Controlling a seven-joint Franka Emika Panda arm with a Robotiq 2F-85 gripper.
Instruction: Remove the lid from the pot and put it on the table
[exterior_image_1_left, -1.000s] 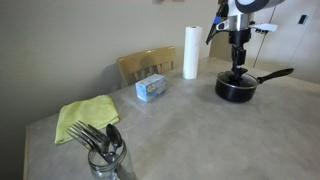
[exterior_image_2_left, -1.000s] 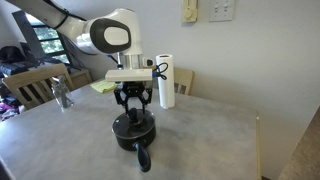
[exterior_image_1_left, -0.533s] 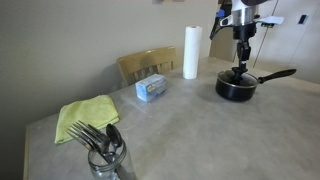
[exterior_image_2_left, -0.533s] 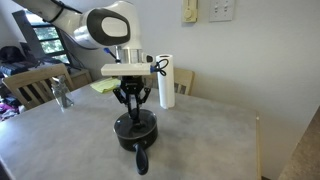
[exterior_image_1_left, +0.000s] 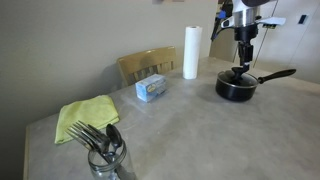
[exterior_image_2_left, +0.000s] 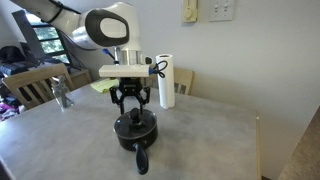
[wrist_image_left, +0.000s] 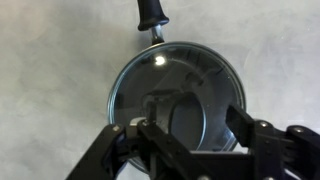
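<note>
Pot (exterior_image_1_left: 236, 88) sits near a corner of the counter (exterior_image_1_left: 190, 130), its handle (wrist_image_left: 152, 14) pointing toward the counter's edge. Lid (wrist_image_left: 178, 85) is seated on the pot. End effector (exterior_image_2_left: 133, 107) hangs directly over the lid, jaws spread wide, gripping nothing. Paper towel roll (exterior_image_1_left: 190, 52) stands by the far edge.

Plain beige wall (exterior_image_1_left: 80, 30) across 12 o'clock in an exterior view, wooden chair (exterior_image_1_left: 147, 64) against it at 11. In an exterior view, daylit window (exterior_image_2_left: 38, 40) at 10, pale wall plate (exterior_image_2_left: 190, 11) near 12.
</note>
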